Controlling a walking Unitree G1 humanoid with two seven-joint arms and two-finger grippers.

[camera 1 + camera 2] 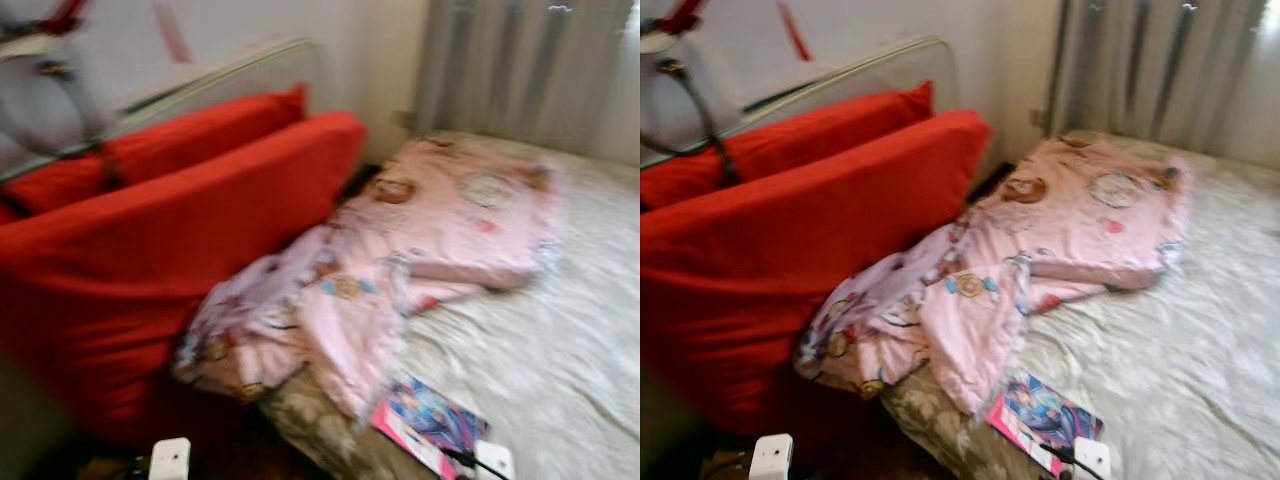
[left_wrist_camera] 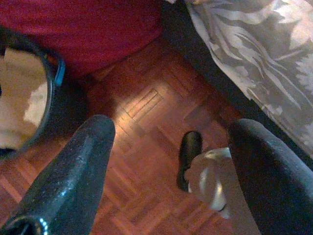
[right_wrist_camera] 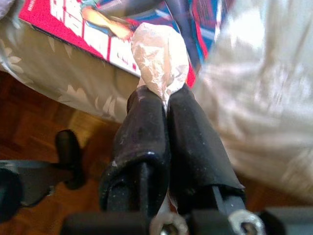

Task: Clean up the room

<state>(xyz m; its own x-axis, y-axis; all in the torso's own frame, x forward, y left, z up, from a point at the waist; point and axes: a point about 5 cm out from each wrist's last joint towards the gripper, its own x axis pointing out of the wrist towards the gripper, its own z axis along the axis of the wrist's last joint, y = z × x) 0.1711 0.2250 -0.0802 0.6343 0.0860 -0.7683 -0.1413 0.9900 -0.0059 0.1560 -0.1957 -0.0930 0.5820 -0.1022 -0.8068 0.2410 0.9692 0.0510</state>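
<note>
My left gripper (image 2: 166,161) is hanging spread wide over the wood floor (image 2: 142,112) beside the bed (image 1: 560,370). My right gripper (image 3: 164,105) is pinching a crumpled plastic wrapper (image 3: 159,54) above the magazine (image 3: 88,34) at the bed's edge; it looks light, crinkly and slippery, so I am gripping its bunched end.

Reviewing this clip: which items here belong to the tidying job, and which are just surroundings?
Job:
- crumpled wrapper, pinched in the right gripper
- magazine at the bed's edge
- rumpled pink blanket

Surroundings:
- red cushions
- bed
- curtain
- wooden floor
</note>
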